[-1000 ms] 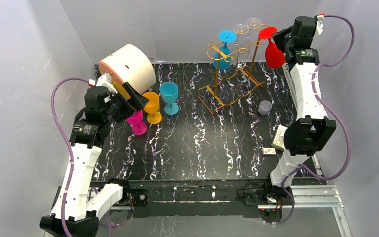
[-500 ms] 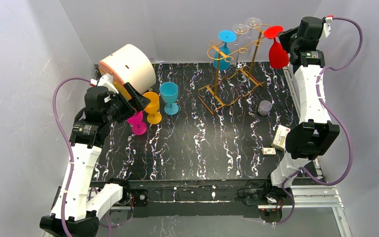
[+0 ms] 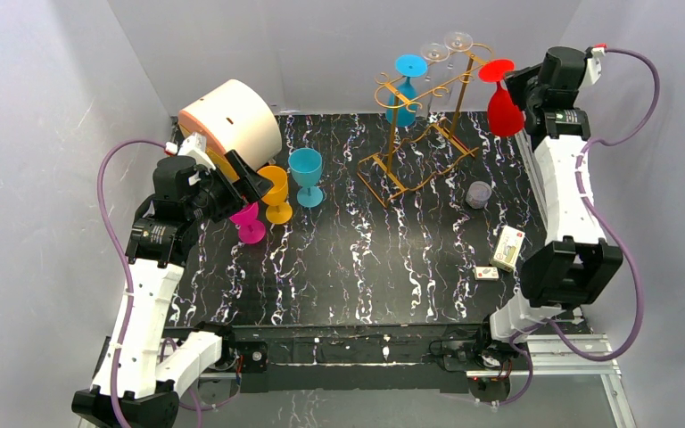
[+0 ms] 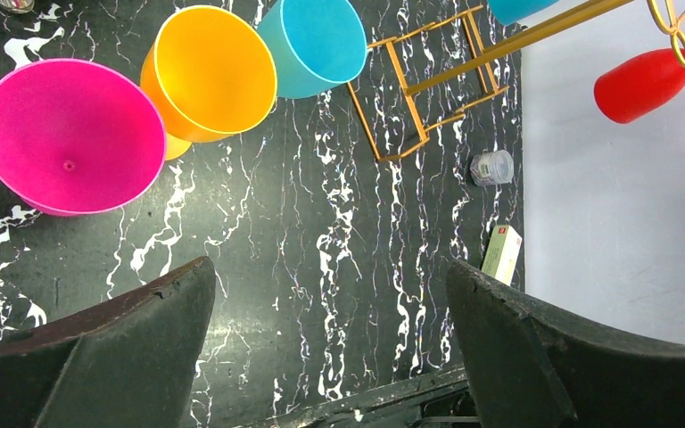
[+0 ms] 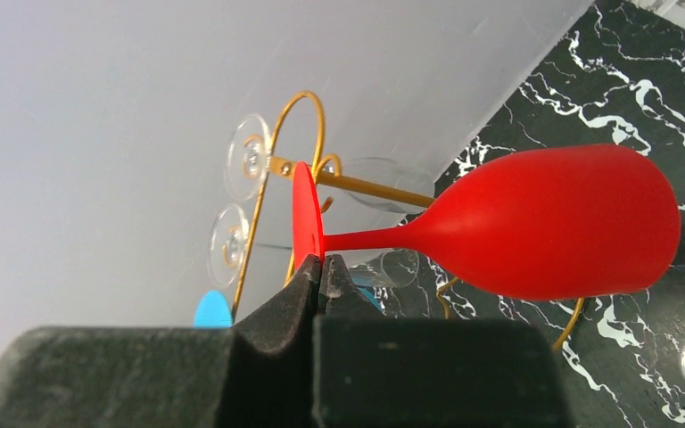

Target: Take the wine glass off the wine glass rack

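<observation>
Left arm [image 3: 143,294] is bent up at the elbow, wrist tipped forward and down. The left gripper [image 4: 330,272] has its two dark fingers spread wide apart with nothing between them. Right arm [image 3: 564,178] is stretched way out and up, wrist rolled sideways. Right gripper [image 5: 323,264] is clamped tight, its tips pinching the thin stem of a red plastic wine glass [image 5: 544,223] right by the foot, bowl sticking out sideways past the fingers.

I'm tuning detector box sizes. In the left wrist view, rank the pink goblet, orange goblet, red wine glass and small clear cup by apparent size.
1. pink goblet
2. orange goblet: nearly alike; pink is nearer the camera, so unsure
3. red wine glass
4. small clear cup
</observation>
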`<action>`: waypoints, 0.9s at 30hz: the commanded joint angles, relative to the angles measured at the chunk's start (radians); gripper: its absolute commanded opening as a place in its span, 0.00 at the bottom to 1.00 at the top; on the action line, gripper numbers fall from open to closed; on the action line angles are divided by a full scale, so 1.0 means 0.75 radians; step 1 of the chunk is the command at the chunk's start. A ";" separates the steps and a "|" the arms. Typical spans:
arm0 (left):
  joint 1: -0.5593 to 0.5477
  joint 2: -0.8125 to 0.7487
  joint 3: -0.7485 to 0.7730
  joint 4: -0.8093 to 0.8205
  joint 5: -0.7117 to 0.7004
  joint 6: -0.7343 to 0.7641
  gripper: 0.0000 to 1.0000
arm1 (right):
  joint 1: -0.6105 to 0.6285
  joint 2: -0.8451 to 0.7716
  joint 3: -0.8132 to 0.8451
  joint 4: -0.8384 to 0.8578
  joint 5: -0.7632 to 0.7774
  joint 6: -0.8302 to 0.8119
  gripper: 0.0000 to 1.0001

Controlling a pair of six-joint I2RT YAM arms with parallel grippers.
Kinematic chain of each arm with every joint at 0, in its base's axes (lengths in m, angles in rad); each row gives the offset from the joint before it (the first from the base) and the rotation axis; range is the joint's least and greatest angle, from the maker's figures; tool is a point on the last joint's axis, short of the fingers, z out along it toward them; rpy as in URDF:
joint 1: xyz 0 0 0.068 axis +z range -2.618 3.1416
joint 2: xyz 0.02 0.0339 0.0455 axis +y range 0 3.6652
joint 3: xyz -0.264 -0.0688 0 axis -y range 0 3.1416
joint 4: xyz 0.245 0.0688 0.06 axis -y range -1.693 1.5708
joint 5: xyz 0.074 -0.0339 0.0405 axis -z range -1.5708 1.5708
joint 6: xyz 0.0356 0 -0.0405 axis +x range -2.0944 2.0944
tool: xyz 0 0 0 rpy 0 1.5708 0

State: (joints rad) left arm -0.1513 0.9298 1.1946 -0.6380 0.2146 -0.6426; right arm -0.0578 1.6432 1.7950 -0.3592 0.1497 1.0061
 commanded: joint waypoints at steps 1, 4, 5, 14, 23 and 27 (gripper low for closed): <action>0.009 0.003 0.057 -0.028 0.023 0.025 0.98 | -0.002 -0.145 -0.057 0.136 0.022 -0.048 0.01; 0.009 0.012 0.062 -0.027 0.031 0.033 0.98 | -0.003 -0.208 -0.119 0.155 0.021 -0.076 0.01; 0.009 0.014 0.065 -0.027 0.038 0.040 0.98 | -0.003 -0.231 -0.150 0.152 0.007 -0.085 0.01; 0.009 0.031 0.036 -0.014 0.126 0.095 0.98 | -0.003 -0.576 -0.581 0.163 -0.398 -0.112 0.01; 0.007 0.087 -0.108 0.200 0.454 0.052 0.98 | 0.002 -0.852 -0.912 0.095 -0.892 -0.131 0.01; -0.055 0.105 -0.154 0.272 0.499 0.030 0.98 | 0.033 -0.895 -1.007 0.046 -1.078 -0.187 0.01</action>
State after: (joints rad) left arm -0.1555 1.0035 1.1076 -0.5026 0.4904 -0.6071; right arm -0.0532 0.9985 1.0904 -0.3111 -0.4484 0.9154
